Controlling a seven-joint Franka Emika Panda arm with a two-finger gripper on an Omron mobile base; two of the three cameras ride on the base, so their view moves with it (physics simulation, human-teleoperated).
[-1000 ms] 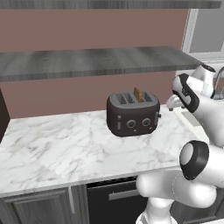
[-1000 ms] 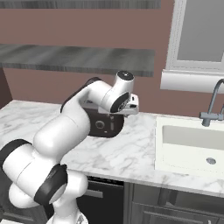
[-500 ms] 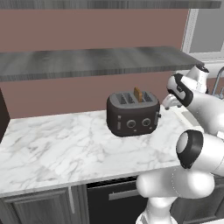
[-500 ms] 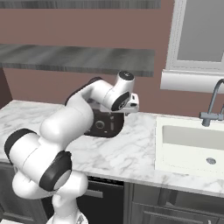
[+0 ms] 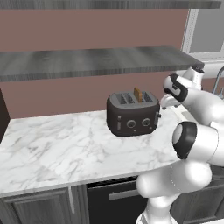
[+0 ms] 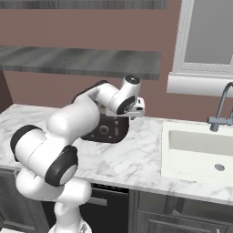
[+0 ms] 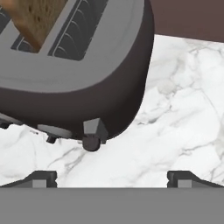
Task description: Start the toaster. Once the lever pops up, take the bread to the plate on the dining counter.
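Observation:
The dark grey four-slot toaster [image 5: 132, 115] stands on the white marble counter [image 5: 52, 144] against the wall. One brown bread [image 5: 138, 93] slice sticks up from a slot, also seen as the bread [image 7: 37, 17] in the hand view. The lever [image 7: 93, 132] is a small dark tab on the toaster's narrow end [image 7: 109, 105], with a round stub just under it. My gripper [image 5: 163, 104] hovers just off that end, above and to the right, touching nothing. In the hand view the gripper [image 7: 111, 179] is open, its fingertips [image 7: 41, 178] wide apart, the lever above and between them. My arm hides most of the toaster [image 6: 107, 131] in the right base view.
A grey shelf [image 5: 87, 61] runs along the wall above the toaster. To the right lie a white sink [image 6: 200, 150] with a grey faucet [image 6: 220, 109] and a window [image 6: 209, 36]. Bare marble [image 7: 183, 109] spreads beside the toaster.
My hand has shifted a little to the left, closer to the toaster's narrow end. The toaster and the bread stand as before.

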